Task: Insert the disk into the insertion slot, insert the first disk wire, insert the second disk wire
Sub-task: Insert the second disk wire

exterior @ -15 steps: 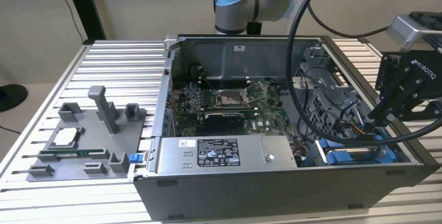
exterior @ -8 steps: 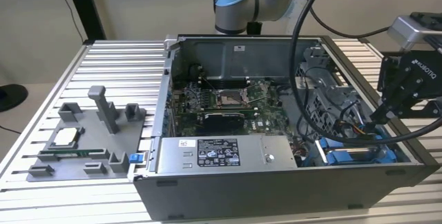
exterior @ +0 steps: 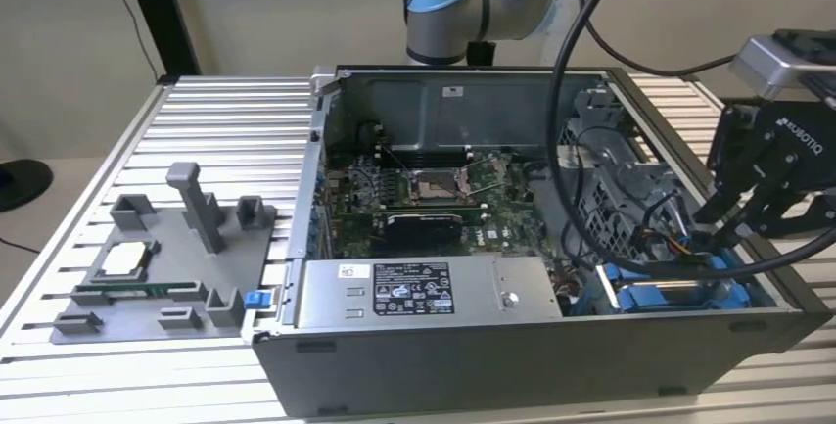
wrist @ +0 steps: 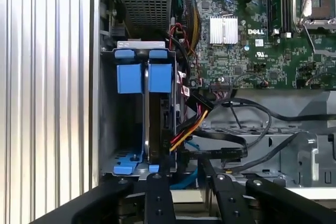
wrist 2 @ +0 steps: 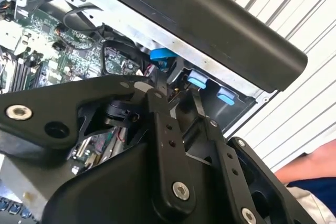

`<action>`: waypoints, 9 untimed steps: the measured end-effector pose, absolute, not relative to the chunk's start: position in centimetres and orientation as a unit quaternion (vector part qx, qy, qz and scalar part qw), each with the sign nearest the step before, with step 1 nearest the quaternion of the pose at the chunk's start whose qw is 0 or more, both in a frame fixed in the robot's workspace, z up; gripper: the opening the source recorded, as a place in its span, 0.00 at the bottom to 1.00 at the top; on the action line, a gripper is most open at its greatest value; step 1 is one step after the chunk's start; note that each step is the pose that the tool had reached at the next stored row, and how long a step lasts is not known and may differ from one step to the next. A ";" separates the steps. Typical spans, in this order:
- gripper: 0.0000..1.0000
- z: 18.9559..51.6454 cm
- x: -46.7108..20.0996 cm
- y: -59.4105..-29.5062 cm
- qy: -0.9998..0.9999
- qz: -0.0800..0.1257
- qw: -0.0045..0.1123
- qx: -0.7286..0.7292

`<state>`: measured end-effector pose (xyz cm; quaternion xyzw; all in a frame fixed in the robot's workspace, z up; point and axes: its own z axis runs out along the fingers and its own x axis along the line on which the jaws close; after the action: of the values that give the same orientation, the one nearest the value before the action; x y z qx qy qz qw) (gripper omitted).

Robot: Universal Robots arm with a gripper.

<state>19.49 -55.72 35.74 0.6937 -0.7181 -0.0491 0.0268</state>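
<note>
Over the open computer case [exterior: 523, 365] on the ribbed tabletop [exterior: 196, 111], the gripper [exterior: 731, 223] dips its fingers [wrist: 157, 192] by the insertion slot [wrist: 122, 129], where the disk [wrist: 157, 124] stands on edge beside coloured wires [wrist: 186, 129], and those fingers are apart.

open grey metal computer case [exterior: 523, 355] stands on the ribbed aluminium surface [exterior: 196, 111]. silver labelled power supply box [exterior: 418, 292] sits in the case's near side; green motherboard [exterior: 432, 194] behind it. grey plastic fixture tray [exterior: 157, 267] lies on the surface at the exterior view's left of the case. black robot hand [exterior: 731, 223] hangs over the case's right end, above the grey-blue plastic insertion slot [wrist: 142, 124].
</note>
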 end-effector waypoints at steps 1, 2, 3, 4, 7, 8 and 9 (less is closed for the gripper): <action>1.00 35.7 19.5 -55.7 -0.718 -0.048 0.028 0.694; 1.00 35.6 19.5 -55.7 -0.718 -0.048 0.029 0.694; 1.00 35.5 19.5 -55.7 -0.718 -0.047 0.030 0.694; 1.00 35.4 19.5 -55.7 -0.718 -0.046 0.031 0.694; 1.00 35.2 19.3 -55.7 -0.718 -0.045 0.033 0.694; 1.00 35.2 19.3 -55.6 -0.718 -0.045 0.033 0.694; 1.00 35.2 19.3 -55.5 -0.718 -0.045 0.033 0.694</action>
<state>19.27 -55.52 35.18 0.6937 -0.7182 -0.0447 0.0332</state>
